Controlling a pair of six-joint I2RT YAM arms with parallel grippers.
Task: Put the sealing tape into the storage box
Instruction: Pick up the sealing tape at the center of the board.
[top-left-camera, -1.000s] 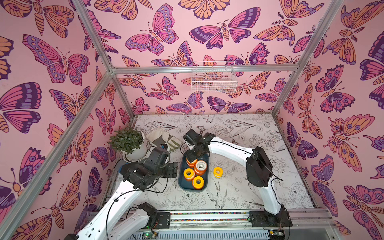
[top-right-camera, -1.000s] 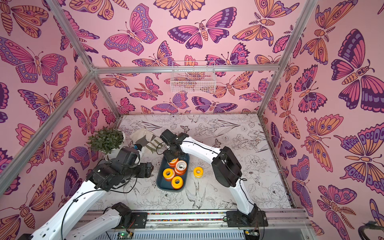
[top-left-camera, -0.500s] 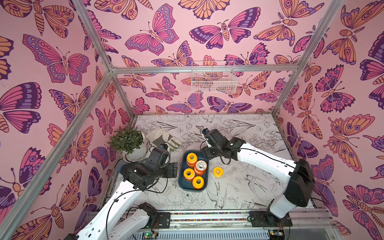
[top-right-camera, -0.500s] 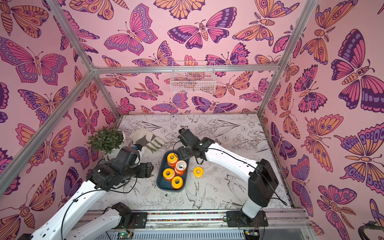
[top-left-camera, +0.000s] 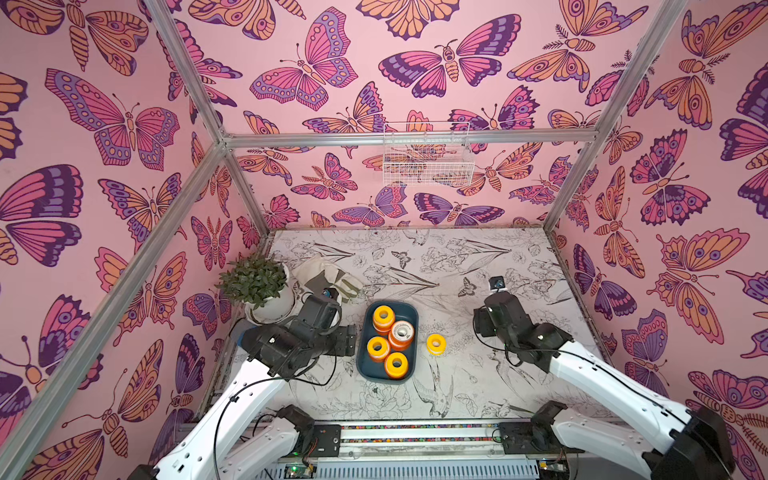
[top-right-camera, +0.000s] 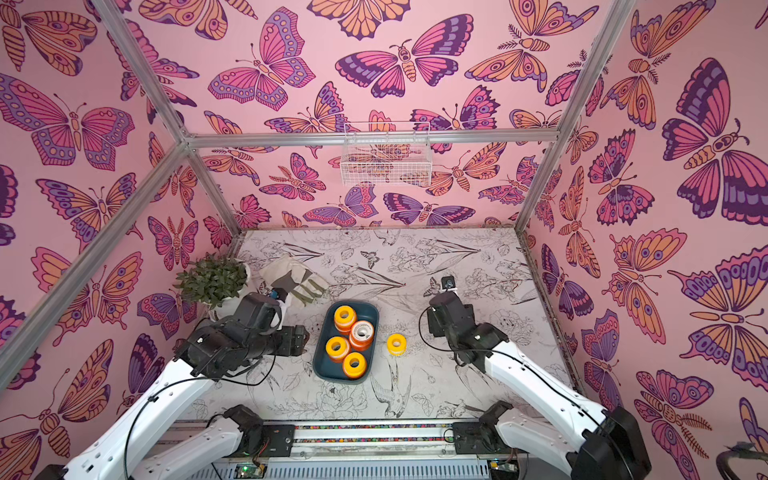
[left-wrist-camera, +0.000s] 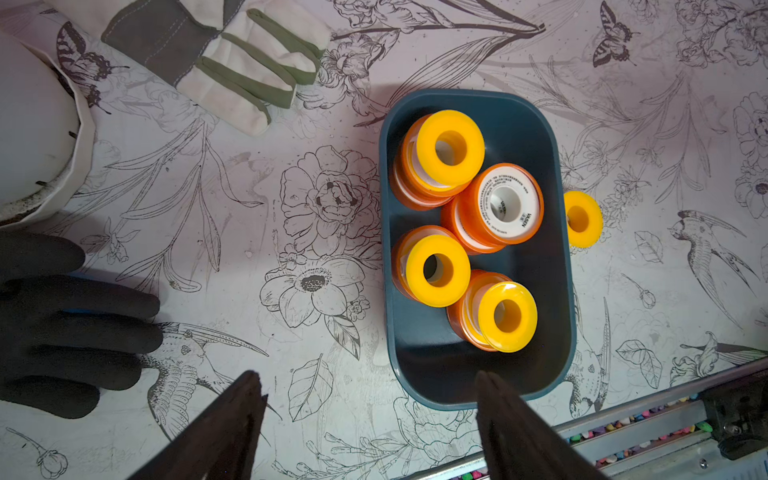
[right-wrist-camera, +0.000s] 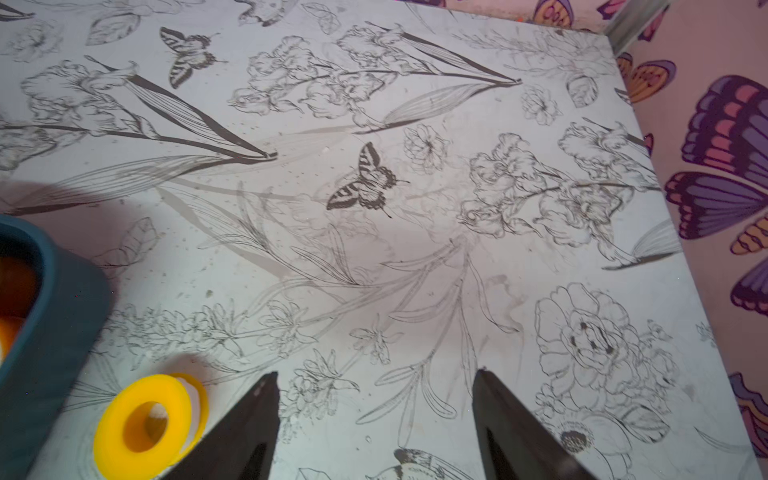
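The storage box (top-left-camera: 369, 370) (top-right-camera: 326, 372) is a dark teal tray at the table's front middle. Several spools of sealing tape stand in it: orange ones with yellow tops (left-wrist-camera: 451, 147) and one white-faced (left-wrist-camera: 505, 203). One small yellow spool (top-left-camera: 436, 344) (top-right-camera: 396, 344) (right-wrist-camera: 145, 419) lies on the table just right of the box. My left gripper (left-wrist-camera: 370, 376) (top-left-camera: 348, 340) hovers open at the box's left side, holding nothing. My right gripper (right-wrist-camera: 376, 374) (top-left-camera: 480, 326) is open over bare table, right of the loose spool.
A potted plant (top-left-camera: 257, 286) and a work glove (top-left-camera: 328, 278) sit at the left back. A black glove (left-wrist-camera: 62, 324) lies near my left arm. A white wire basket (top-left-camera: 428, 160) hangs on the back wall. The rail (top-left-camera: 415, 432) runs along the front edge.
My right arm has swung from the box's far end out to the right, and its jaws have widened. The spool at the far end stays in the box. The left arm is still.
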